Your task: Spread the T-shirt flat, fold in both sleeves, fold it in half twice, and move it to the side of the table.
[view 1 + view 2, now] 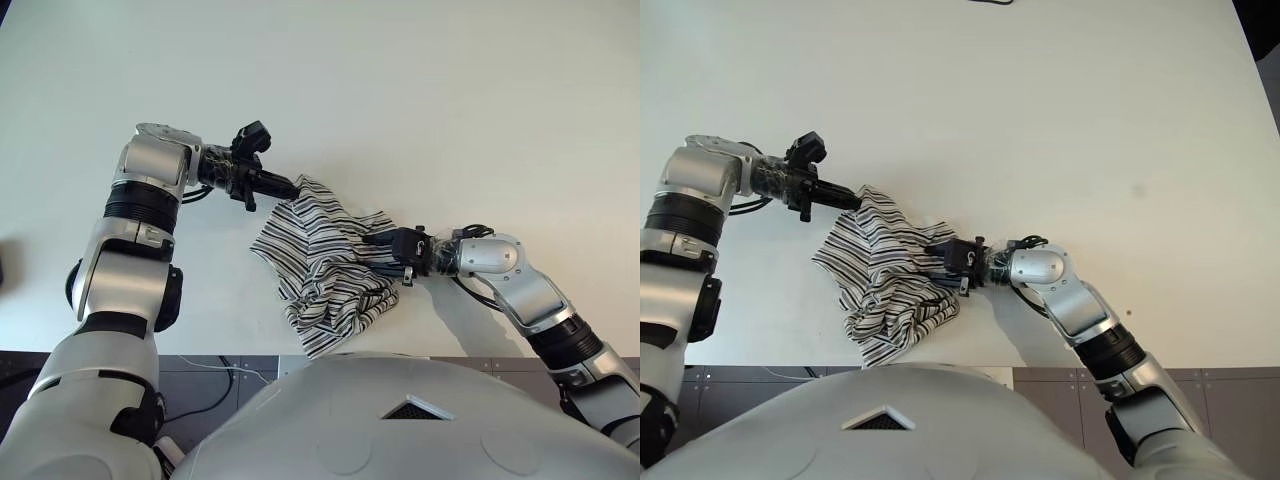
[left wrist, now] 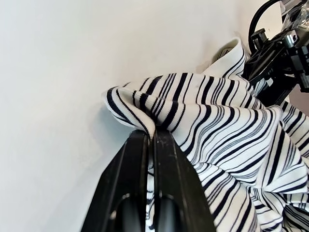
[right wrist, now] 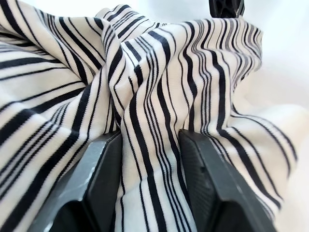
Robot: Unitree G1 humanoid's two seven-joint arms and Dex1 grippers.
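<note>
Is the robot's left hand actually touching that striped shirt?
Touching. The left wrist view shows the left hand pinched shut on a fold of the striped shirt, with cloth squeezed between its fingers.

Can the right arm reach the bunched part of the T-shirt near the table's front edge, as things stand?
Probably yes. The T-shirt bunches close beside the right gripper, with nothing between. But its fingers are shut on the cloth, so it would have to let go first.
</note>
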